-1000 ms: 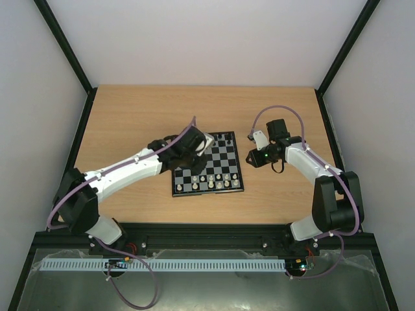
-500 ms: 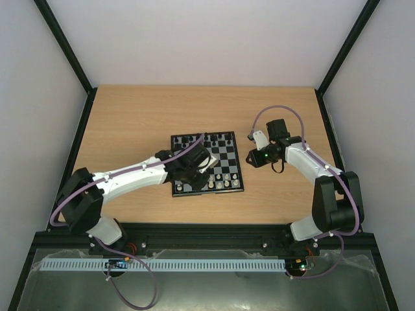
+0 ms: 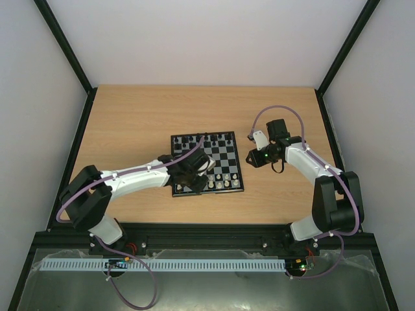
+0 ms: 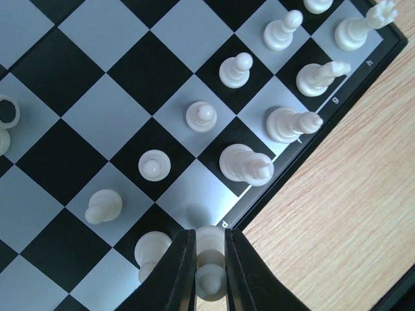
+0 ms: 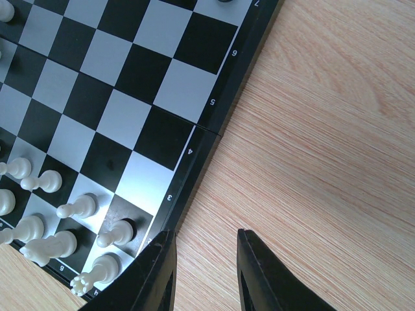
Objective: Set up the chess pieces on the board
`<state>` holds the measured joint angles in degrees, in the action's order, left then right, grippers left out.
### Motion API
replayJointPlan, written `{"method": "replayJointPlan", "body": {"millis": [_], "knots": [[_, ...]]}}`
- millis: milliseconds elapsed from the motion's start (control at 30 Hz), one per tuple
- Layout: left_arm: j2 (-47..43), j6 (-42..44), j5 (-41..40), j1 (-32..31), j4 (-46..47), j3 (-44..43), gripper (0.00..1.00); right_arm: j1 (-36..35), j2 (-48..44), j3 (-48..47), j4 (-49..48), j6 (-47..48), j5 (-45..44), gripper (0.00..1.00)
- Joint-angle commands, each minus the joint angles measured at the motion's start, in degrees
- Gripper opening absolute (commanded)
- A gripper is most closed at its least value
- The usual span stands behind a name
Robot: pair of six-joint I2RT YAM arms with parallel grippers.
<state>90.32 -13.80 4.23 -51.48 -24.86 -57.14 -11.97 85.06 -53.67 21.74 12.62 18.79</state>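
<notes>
The board (image 3: 225, 157) lies mid-table, with black chess pieces (image 3: 220, 137) along its far edge and white ones (image 3: 224, 181) along its near edge. My left gripper (image 3: 196, 173) hovers over the board's near left part. In the left wrist view it (image 4: 211, 238) is shut on a white piece (image 4: 211, 262), just above a pale edge square (image 4: 194, 210) beside a row of white back-row pieces (image 4: 245, 163) and pawns (image 4: 201, 116). My right gripper (image 5: 206, 241) stands open and holds nothing, over bare wood just off the board's right border (image 5: 214, 123).
The wooden table (image 3: 130, 123) is bounded by black frame posts and white walls. A lone white piece (image 4: 6, 120) stands further in on the board, at the left edge of the left wrist view. The right arm (image 3: 305, 162) curves in from the right.
My left arm has swung from the board's far left part toward its near edge, still shut on the white piece. The right arm has not moved.
</notes>
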Motion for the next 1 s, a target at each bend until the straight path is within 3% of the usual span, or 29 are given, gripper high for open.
{"method": "replayJointPlan", "body": {"millis": [0,967], "knots": [[0.64,-1.61,-1.56,-0.25,3.58,1.98,0.08,0.16,-0.76,0.65,1.65,0.41,-0.06,0.28],[3.89,-2.63,-2.57,-0.20,6.41,2.56,0.10,0.21,-0.33,0.60,1.73,0.47,-0.15,0.28]]}}
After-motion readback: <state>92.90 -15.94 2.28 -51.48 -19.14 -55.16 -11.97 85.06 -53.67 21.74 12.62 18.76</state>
